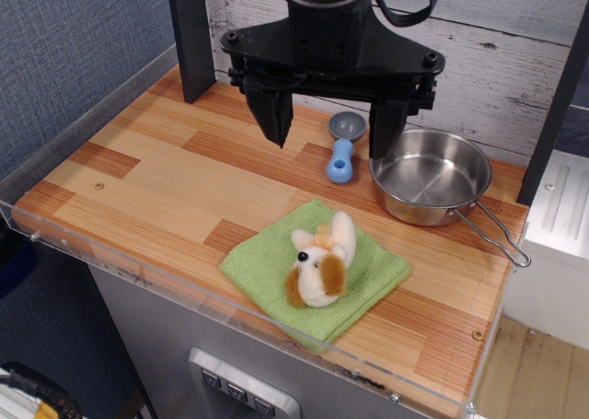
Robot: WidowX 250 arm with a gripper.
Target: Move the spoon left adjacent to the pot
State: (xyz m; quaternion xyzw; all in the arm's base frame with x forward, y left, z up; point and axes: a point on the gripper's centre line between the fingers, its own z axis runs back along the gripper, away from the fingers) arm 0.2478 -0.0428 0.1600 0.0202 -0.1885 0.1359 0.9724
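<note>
The spoon [342,148] lies on the wooden table near the back, its grey bowl pointing away and its light-blue handle toward the front. It sits just left of the pot [431,175], a shiny steel pan with a wire loop handle reaching to the front right. My gripper [332,132] hangs above the spoon, open, with one black finger [275,115] to the spoon's left and the other [386,129] at the pot's left rim. It holds nothing.
A green cloth [368,276] lies at the front middle with a white and brown plush toy [319,259] on it. A clear acrylic rim [184,290] runs along the table's front edge. A dark post [191,37] stands at the back left.
</note>
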